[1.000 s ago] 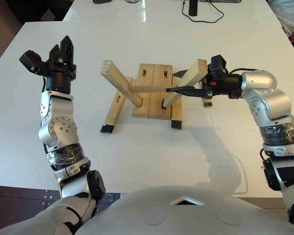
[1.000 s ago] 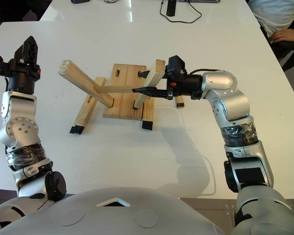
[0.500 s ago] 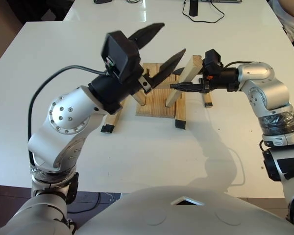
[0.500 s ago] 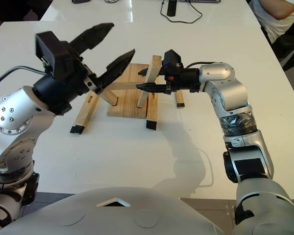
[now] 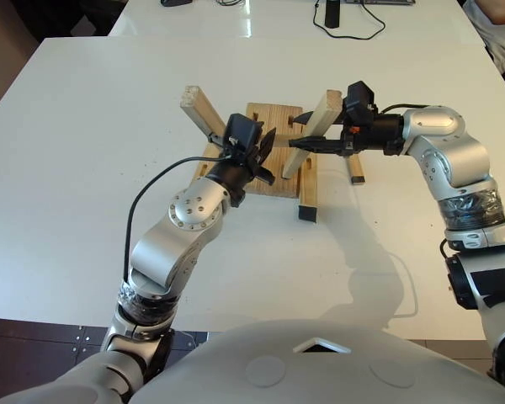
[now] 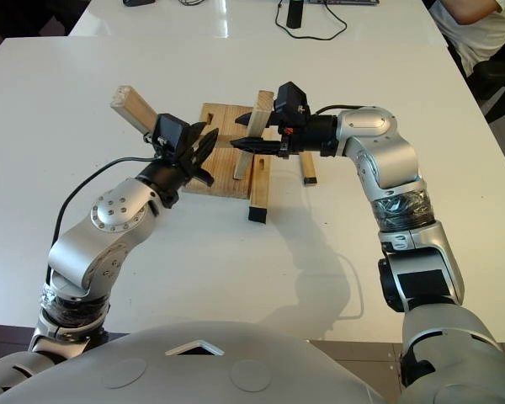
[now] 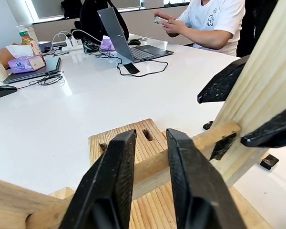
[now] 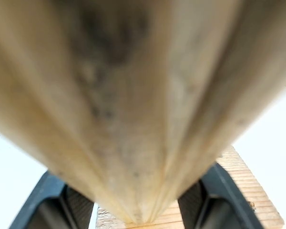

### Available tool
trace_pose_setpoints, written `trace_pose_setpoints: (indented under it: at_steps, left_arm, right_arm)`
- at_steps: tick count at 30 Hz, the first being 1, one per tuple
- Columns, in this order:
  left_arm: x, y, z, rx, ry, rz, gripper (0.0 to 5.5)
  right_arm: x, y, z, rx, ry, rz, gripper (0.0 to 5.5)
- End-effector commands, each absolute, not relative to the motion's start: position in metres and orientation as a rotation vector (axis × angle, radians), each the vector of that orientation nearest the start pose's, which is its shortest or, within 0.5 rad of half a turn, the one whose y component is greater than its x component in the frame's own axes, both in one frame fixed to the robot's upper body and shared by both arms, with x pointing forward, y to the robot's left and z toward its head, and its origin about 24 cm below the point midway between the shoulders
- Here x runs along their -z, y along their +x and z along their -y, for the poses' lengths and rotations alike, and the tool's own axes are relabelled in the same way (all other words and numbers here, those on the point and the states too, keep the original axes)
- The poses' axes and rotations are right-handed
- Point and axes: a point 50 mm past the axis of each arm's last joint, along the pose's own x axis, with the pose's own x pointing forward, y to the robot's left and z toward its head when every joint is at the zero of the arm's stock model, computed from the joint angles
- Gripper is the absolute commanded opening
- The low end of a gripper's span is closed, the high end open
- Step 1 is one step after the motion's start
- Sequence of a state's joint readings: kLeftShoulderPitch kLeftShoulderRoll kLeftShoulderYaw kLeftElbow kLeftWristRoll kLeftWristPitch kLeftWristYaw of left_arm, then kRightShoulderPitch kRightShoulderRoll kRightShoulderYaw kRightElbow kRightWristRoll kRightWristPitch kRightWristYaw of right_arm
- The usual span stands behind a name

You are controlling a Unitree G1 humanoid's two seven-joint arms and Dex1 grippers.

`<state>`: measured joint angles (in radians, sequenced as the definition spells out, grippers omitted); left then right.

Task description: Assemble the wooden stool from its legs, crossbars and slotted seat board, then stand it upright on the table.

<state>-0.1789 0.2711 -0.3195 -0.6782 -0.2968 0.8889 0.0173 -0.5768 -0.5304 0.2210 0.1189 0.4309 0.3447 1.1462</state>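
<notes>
- Right gripper (image 5: 301, 141) is clamped on the tilted pale wooden leg (image 5: 321, 118), one black finger on each face, over the right edge of the slotted wooden seat board (image 5: 273, 114).
- Thin wooden crossbar (image 7: 206, 139) runs from that leg to a second tilted leg (image 5: 199, 108) on the board's left side.
- Left gripper (image 7: 151, 142) sits at mid-crossbar. Its fingers (image 7: 113, 181) are narrowly parted and the bar crosses behind the gap; can't tell if they touch it.
- Board lies flat on the white table (image 5: 109, 126), with a third leg (image 5: 307, 181) lying along its right edge.
</notes>
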Motion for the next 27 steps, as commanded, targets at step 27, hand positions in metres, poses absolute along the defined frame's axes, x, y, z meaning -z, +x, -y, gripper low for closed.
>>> trace_pose_setpoints:
  at_steps: [27]
  left_arm:
    - [-0.255, 0.254, -0.280, -0.196, 0.086, 0.383, 0.00]
  right_arm:
    - [-0.118, 0.311, 0.153, -1.325, -0.263, -0.308, 2.03]
